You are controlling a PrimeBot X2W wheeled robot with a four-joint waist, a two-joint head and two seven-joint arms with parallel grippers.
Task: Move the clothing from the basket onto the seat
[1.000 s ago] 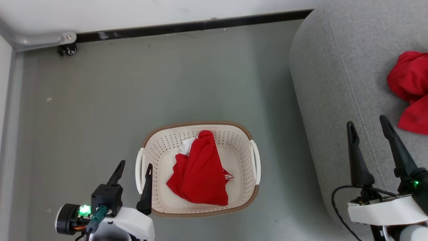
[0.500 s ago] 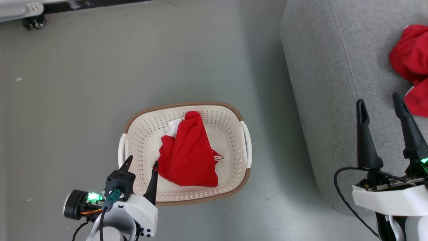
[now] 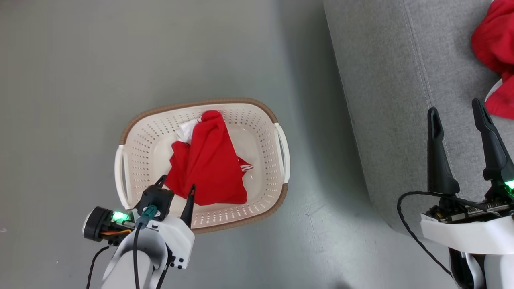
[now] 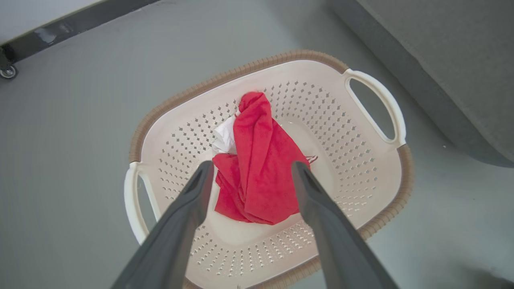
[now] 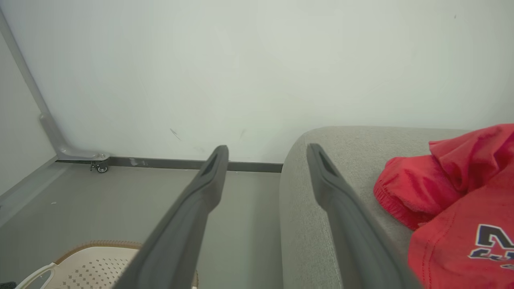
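Left end effector (image 3: 176, 184): jaws spread, empty, above near edge of basket (image 3: 200, 102), framing red garment (image 3: 209, 160) inside it to line up a pick.
Right end effector (image 3: 455, 107): spread, empty, parked over seat (image 3: 385, 80).
Seat: red clothes (image 3: 492, 40) already delivered.

You have a plain grey-green floor (image 3: 80, 60) with a pale speck or two on it. At its far edge you see a white wall (image 5: 257, 60) edged by a dark baseboard (image 5: 180, 163). A grey metal frame (image 5: 32, 100) slants down the wall to a small caster (image 5: 102, 169) on the floor.
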